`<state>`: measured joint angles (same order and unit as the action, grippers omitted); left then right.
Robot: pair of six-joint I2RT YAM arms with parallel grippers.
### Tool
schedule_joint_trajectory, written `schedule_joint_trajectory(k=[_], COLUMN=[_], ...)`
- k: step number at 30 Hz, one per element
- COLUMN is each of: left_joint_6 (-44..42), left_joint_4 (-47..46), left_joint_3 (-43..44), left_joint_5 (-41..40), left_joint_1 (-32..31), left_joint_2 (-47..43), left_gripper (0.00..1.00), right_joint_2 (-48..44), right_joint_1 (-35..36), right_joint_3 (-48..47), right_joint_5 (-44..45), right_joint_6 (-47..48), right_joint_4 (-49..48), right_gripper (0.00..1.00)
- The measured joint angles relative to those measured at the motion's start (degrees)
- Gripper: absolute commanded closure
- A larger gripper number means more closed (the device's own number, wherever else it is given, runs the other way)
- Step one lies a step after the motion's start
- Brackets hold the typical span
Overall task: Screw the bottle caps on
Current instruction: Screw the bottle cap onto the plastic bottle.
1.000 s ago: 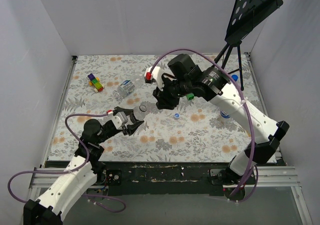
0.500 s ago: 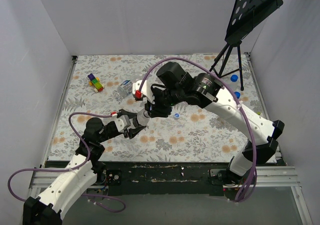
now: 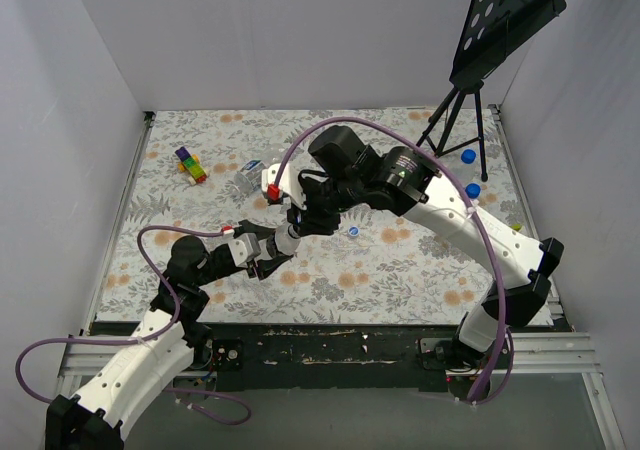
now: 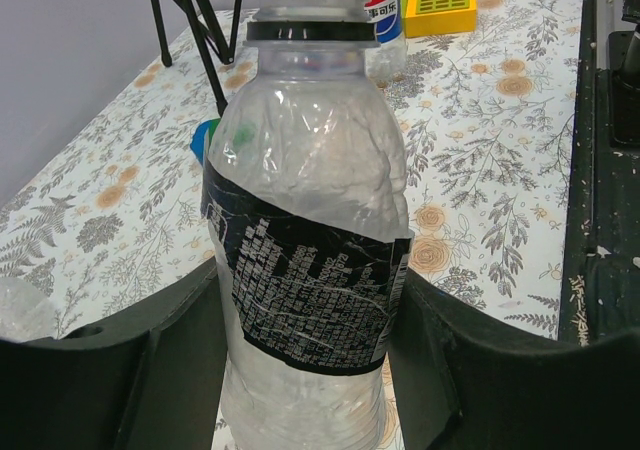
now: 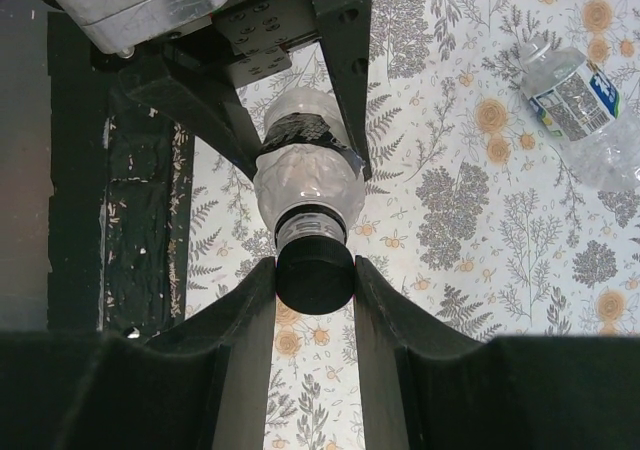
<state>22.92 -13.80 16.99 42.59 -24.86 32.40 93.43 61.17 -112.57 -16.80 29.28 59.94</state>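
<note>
My left gripper (image 4: 310,390) is shut on a clear bottle with a black label (image 4: 310,270) and holds it upright, near the table's middle in the top view (image 3: 283,238). My right gripper (image 5: 313,270) is shut on a black cap (image 5: 315,282) and holds it right at this bottle's mouth (image 5: 305,185); I cannot tell whether the threads are engaged. In the top view the right gripper (image 3: 298,222) sits directly above the left gripper (image 3: 265,253). A second bottle (image 3: 245,178) lies capless at the back left. A blue cap (image 3: 353,232) lies just right of the grippers.
Two more blue caps (image 3: 468,155) (image 3: 473,190) sit on standing bottles near the music stand's tripod (image 3: 455,110) at the back right. Multicoloured toy blocks (image 3: 190,164) sit at the back left. A Pepsi-labelled bottle (image 4: 385,10) and a yellow block (image 4: 433,10) stand beyond the held bottle.
My right arm has swung left and down with the black cap until it meets the mouth of the bottle in my left gripper. The left gripper shifted slightly right with its bottle.
</note>
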Motion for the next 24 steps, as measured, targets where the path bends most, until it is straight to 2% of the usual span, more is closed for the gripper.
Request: schedule_joint_trajectory(k=[24], left_joint_6=[1.8], left_joint_4=[0.8], left_joint_3=[0.0], left_joint_5=[2.1], left_joint_1=[0.0], left_joint_2=[0.1], left_gripper=[0.6], right_joint_2=[0.1], right_joint_1=[0.0], right_joint_3=[2.7], right_joint_5=[-1.5], right_joint_6=[1.1], right_joint_4=[-1.4], right_gripper=[0.74])
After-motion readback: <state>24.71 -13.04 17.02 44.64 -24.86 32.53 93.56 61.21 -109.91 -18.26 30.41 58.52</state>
